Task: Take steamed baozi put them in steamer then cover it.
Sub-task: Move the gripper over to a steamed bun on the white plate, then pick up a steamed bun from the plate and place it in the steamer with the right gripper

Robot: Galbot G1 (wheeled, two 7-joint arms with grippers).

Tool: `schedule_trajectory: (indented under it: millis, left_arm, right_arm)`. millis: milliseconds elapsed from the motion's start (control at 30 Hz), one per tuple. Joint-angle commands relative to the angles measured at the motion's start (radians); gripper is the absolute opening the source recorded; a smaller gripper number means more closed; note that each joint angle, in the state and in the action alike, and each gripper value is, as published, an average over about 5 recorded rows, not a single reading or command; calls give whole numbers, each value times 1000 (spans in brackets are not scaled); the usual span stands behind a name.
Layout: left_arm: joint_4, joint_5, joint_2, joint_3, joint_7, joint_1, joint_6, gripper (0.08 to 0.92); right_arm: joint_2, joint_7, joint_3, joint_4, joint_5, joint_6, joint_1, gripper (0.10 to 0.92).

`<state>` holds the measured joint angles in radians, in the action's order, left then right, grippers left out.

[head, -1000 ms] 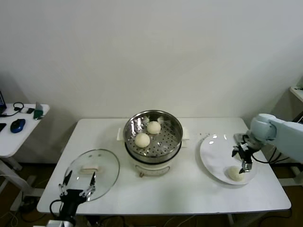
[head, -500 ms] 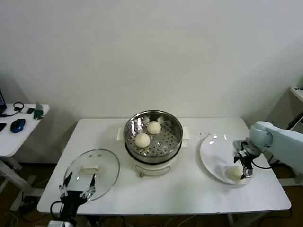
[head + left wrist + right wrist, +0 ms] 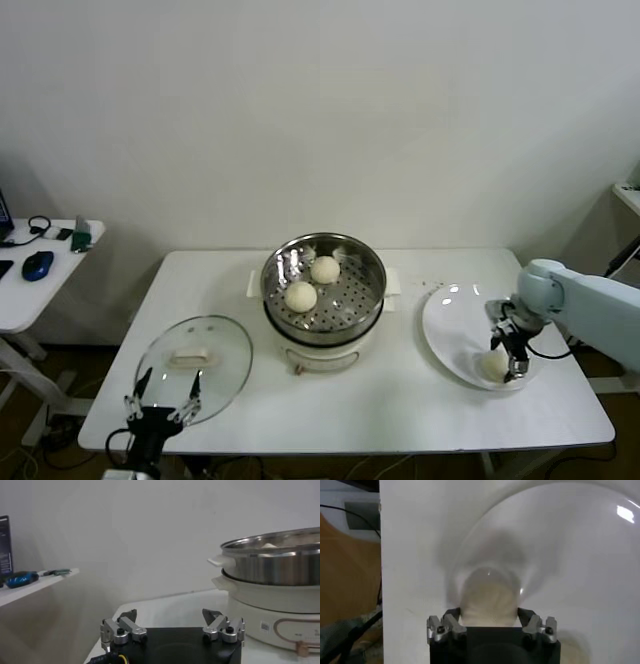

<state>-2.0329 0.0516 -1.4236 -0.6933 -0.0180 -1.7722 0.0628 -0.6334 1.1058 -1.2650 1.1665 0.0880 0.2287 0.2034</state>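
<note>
The steamer [image 3: 323, 290], a shiny steel pot on a white base, stands mid-table with two baozi [image 3: 301, 296] [image 3: 325, 269] on its perforated tray. A third baozi [image 3: 493, 365] lies on the white plate [image 3: 450, 320] at the right. My right gripper [image 3: 505, 360] is down over that bun. In the right wrist view its open fingers [image 3: 451, 617] flank the baozi [image 3: 487, 597] on both sides. My left gripper [image 3: 160, 405] is open and empty at the table's front left edge, next to the glass lid [image 3: 195, 365]. A fourth baozi is partly in view.
A side table [image 3: 40, 290] with a mouse and cables stands at far left. In the left wrist view the steamer [image 3: 280, 562] rises ahead of the open left gripper [image 3: 172, 622]. The plate [image 3: 570, 555] lies close to the table's right edge.
My right gripper has come down and slightly inward onto the plate, so that its fingers now stand around the baozi. The left gripper has sunk a little.
</note>
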Motion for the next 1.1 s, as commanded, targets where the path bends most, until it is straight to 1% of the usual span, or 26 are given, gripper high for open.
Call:
schedule_trajectory:
  millis: [33,333,500,600,700,767,900,1100]
  left_arm:
    - [1,-1,1,-1,1,-1,-1,823]
    - [0,3,2,-4,1,-3,1,823]
    - [2,3,4,-2,2,-2,0,823]
    - [1,2,5,0,3,-1,-2,823]
    - [-2,1,5,3,5,0,-4,823]
    - [-4,1,4,4,6,0,-4,823]
    - [-8,-1,3,6,1,-3,-4,823]
    - [-11,-2,1,12,-4,-9,-5,823]
  right_arm:
    - [-19,4,-25,-10,7,0,7,732]
    - [-22,7,-44,-8,20,-5,43,688]
    - [-34,16,-85,-7,37,-57,162,679]
    - [-74,32,-152,-6,25,-176,304,679]
    - [-142,42,-222,2,-40,-348,458,680]
    - [-192,47,-253,14,-77,-434,541,682]
    - [-281,47,-264,50,-130,-544,634,687]
    - [-384,36,-228,129,-200,-678,673,687]
